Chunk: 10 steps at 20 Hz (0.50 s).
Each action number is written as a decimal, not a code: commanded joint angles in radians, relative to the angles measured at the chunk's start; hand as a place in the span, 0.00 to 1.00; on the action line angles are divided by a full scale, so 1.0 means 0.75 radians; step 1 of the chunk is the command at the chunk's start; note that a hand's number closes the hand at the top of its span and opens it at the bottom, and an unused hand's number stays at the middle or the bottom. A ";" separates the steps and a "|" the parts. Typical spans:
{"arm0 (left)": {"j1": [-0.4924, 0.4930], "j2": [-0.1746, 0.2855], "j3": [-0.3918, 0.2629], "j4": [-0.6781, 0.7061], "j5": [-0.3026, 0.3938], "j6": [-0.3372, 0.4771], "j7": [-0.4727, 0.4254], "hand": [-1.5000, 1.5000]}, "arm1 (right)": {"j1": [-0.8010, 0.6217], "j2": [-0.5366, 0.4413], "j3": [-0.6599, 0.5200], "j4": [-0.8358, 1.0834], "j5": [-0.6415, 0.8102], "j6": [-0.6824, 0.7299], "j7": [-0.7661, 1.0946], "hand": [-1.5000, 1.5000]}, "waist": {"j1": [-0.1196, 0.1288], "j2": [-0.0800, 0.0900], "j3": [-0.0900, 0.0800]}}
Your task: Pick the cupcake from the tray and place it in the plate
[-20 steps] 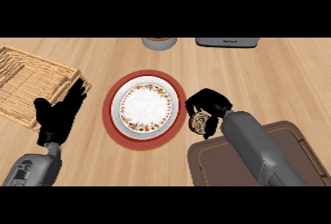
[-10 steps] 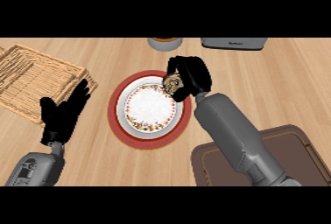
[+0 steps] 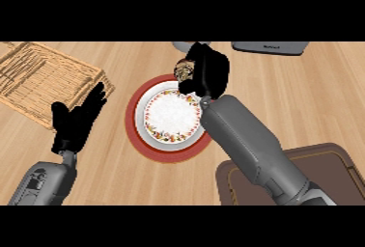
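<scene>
One view is given, taken from the robot's head and aimed steeply down at the counter point(image 3: 314, 96) from close by. The plate point(image 3: 170, 115) is framed near the middle; the left forearm point(image 3: 43, 183) and right forearm point(image 3: 249, 144) are admitted from below the plate, on either side.

Bright, even light covers the wooden surface point(image 3: 299, 96). The right forearm point(image 3: 242, 140) carries a soft highlight; the left robot hand point(image 3: 73, 124) and right robot hand point(image 3: 211, 72) read flat and dark.
</scene>
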 commanded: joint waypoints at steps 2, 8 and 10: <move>-0.013 -0.004 -0.006 0.005 -0.014 -0.001 -0.015 0.50 | -0.059 0.002 0.191 0.019 0.100 -0.135 0.482 1.00 | 0.006 0.015 0.002; -0.029 -0.028 0.002 0.020 -0.014 0.017 -0.004 0.50 | -0.066 0.001 0.441 -0.019 0.162 -0.094 0.861 1.00 | -0.019 0.026 0.005; -0.006 -0.033 -0.001 0.032 -0.032 0.025 -0.046 0.50 | -0.065 0.001 0.466 -0.002 0.143 -0.018 0.897 1.00 | -0.027 0.029 0.005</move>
